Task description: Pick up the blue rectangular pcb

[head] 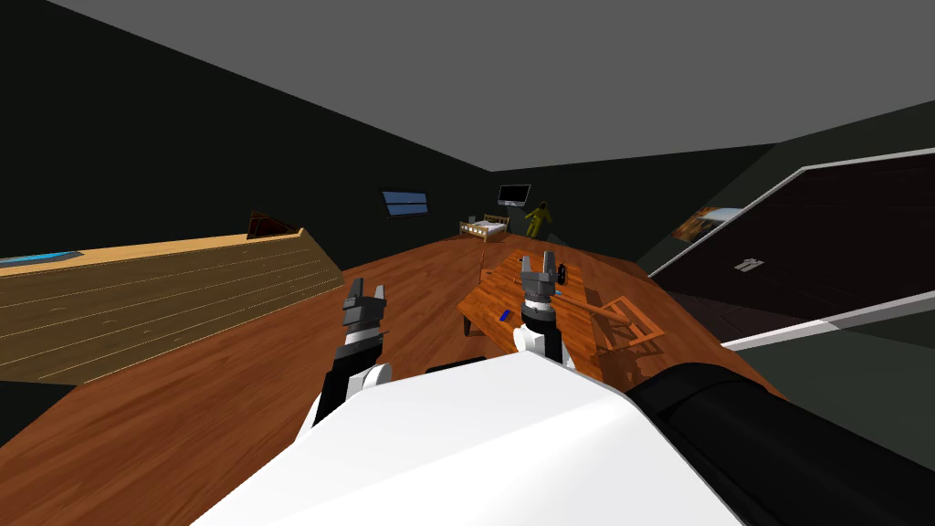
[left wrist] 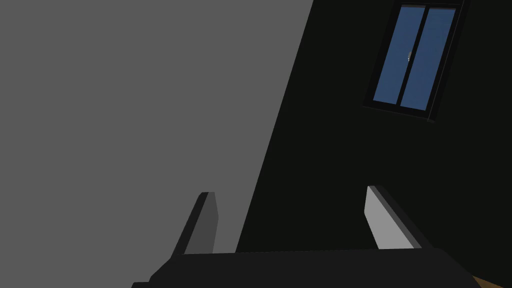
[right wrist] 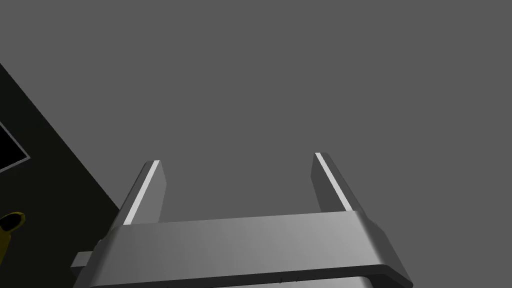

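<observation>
Risk here is a blind descent; the right gripper (head: 539, 267) points up at the ceiling, fingers spread and empty, so it could scrape the wooden table (head: 498, 274) or nudge the blue pcb (head: 504, 315) off the near edge; that board lies flat beside the right forearm, nearer the robot than the fingertips; left gripper (head: 365, 294) hangs open too, well apart.
</observation>
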